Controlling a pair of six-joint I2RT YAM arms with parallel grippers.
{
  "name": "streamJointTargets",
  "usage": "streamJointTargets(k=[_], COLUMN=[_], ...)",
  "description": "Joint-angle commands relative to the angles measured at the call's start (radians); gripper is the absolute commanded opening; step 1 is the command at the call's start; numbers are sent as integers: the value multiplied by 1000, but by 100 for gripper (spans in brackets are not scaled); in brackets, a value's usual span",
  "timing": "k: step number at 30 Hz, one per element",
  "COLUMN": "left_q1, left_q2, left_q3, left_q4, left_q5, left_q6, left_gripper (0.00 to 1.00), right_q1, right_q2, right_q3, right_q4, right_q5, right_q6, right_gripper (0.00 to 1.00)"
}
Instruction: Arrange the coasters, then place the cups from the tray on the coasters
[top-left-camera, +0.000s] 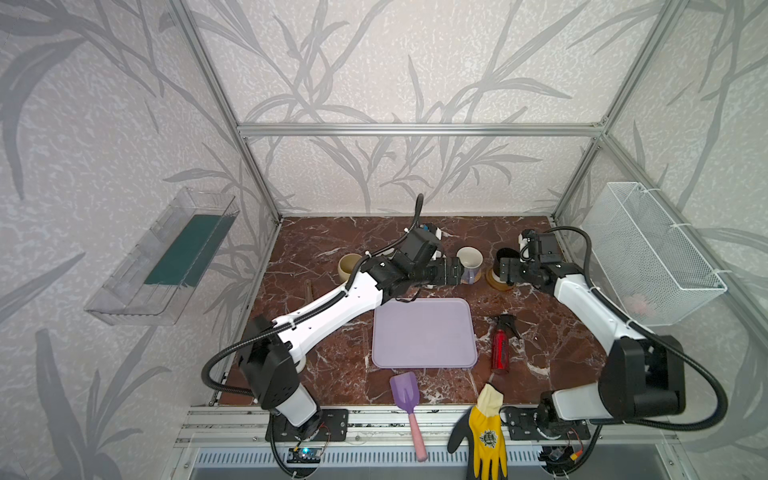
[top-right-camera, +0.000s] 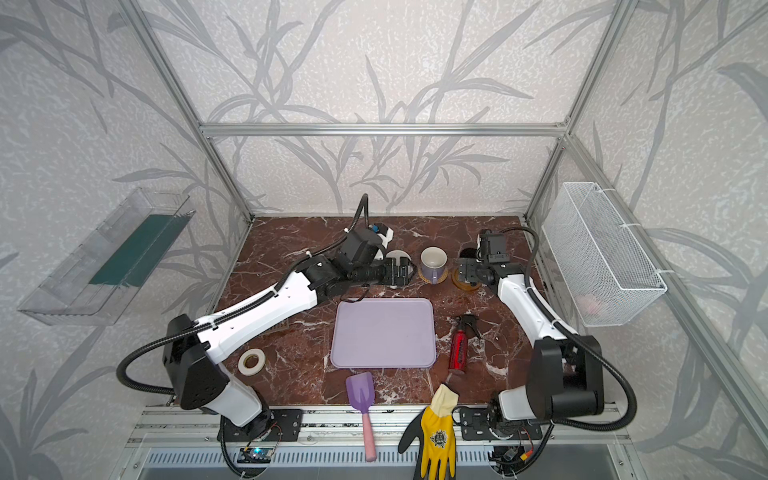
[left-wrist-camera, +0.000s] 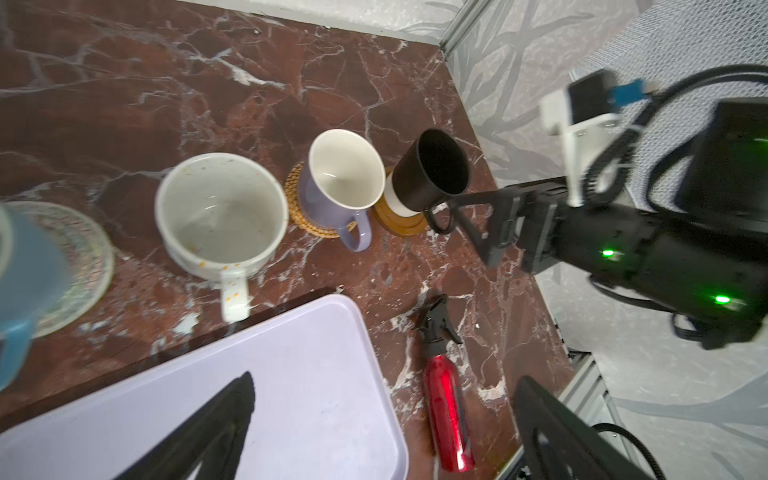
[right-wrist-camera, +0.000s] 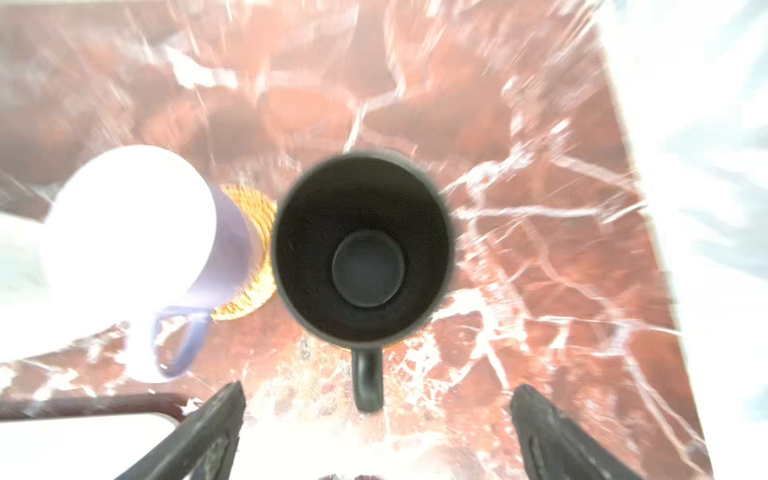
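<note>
The lavender tray (top-left-camera: 424, 332) lies bare. Behind it stands a row of cups. The black cup (right-wrist-camera: 361, 249) sits on an amber coaster (left-wrist-camera: 399, 220). My right gripper (right-wrist-camera: 378, 399) is open, with the tip of the cup's handle (right-wrist-camera: 368, 378) between its fingers, untouched. The lavender cup (left-wrist-camera: 340, 178) is on a rattan coaster (left-wrist-camera: 299, 208). Beside it are the speckled white cup (left-wrist-camera: 220, 220) and the light blue cup (left-wrist-camera: 25, 282) on a patterned coaster (left-wrist-camera: 79, 257). The beige cup (top-left-camera: 348, 266) stands far left. My left gripper (left-wrist-camera: 382, 415) hangs open over the tray's corner.
A red spray bottle (top-left-camera: 500, 349) lies right of the tray. A purple scoop (top-left-camera: 405, 390) and a yellow glove (top-left-camera: 486, 432) lie at the front edge, and a tape roll (top-right-camera: 251, 360) at front left. A wire basket (top-left-camera: 652, 249) hangs on the right wall.
</note>
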Motion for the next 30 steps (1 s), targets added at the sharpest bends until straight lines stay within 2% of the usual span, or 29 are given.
streamJointTargets(k=[1, 5, 9, 12, 14, 16, 19, 23, 25, 28, 30], left_q1=[48, 109, 156, 183, 202, 237, 318, 391, 418, 452, 497], left_q2=[-137, -325, -470, -546, -589, -615, -611, -557, -537, -514, -493], left_q3=[-108, -306, -480, -624, -745, -812, -845, -939, -962, -1031, -1064], left_q4=[-1, 51, 107, 211, 366, 441, 454, 654, 718, 874, 937], left_q5=[-125, -275, -411, -510, -583, -627, -631, -676, -695, -691, -643], left_q6=[67, 135, 259, 355, 442, 473, 483, 593, 590, 685, 701], left_gripper=[99, 99, 99, 99, 100, 99, 99, 99, 99, 99, 99], right_q1=[16, 25, 27, 26, 26, 26, 24, 24, 24, 24, 24], right_q2=[-149, -301, -368, -369, -359, -359, -368, -336, -300, -269, -253], right_q3=[-59, -166, -290, -334, -346, -375, -469, -602, -621, -623, -651], right_q4=[66, 136, 225, 227, 220, 282, 460, 729, 778, 774, 843], right_q5=[36, -34, -50, -21, 23, 53, 70, 91, 81, 80, 81], right_q6=[52, 63, 79, 41, 15, -15, -63, -86, -106, -134, -140], right_gripper=[99, 99, 99, 97, 97, 97, 94, 94, 94, 94, 94])
